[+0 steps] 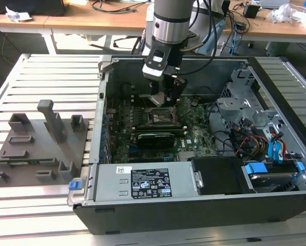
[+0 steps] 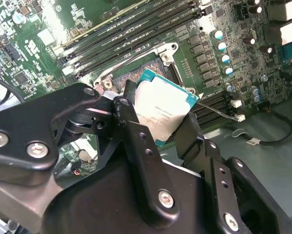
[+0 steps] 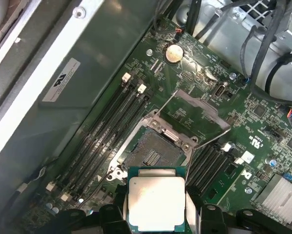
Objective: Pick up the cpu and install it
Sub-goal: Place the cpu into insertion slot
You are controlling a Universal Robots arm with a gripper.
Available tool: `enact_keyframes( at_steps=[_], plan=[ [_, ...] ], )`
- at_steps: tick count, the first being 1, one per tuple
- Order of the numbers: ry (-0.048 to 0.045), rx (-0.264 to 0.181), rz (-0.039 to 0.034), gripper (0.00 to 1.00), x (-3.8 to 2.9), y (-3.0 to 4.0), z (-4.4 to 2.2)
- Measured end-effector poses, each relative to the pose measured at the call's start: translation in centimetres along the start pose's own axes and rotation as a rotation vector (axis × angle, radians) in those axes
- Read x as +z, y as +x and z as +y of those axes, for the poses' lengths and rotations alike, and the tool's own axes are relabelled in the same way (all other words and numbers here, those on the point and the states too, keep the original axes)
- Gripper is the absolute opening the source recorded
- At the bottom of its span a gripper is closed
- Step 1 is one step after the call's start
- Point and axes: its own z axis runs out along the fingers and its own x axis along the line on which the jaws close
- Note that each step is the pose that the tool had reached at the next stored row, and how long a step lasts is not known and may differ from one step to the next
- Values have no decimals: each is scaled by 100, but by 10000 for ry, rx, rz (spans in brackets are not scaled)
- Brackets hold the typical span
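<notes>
The jaws are clamped on the cpu, pinching it by two opposite edges. Its shiny metal lid faces up, and its underside appears to touch nothing. That edge grip probably serves to keep the contact face clean and the chip level. The chip hangs between the jaws, just short of the socket, which lies directly beyond their tips and a little lower; it looks not yet seated. The socket's load plate is swung back on the side away from the jaws, evidently to leave the recess bare. Memory slots run alongside, close to the jaws, so there is little room to either side.

The motherboard sits deep under the jaws in an open computer case lying on its side on a slatted metal tabletop. A grey fixture stands well apart from the jaws, outside the case. Wooden desks with cables stand behind the arm.
</notes>
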Motion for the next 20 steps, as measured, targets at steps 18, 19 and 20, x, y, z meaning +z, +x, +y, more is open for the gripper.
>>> enact_keyframes(
  at_steps=[18,19,20],
  plan=[
    [48,1693,87,55,0,-1,1],
    [51,1818,94,55,0,-1,1],
    [54,1889,97,55,0,-1,1]
  ],
)
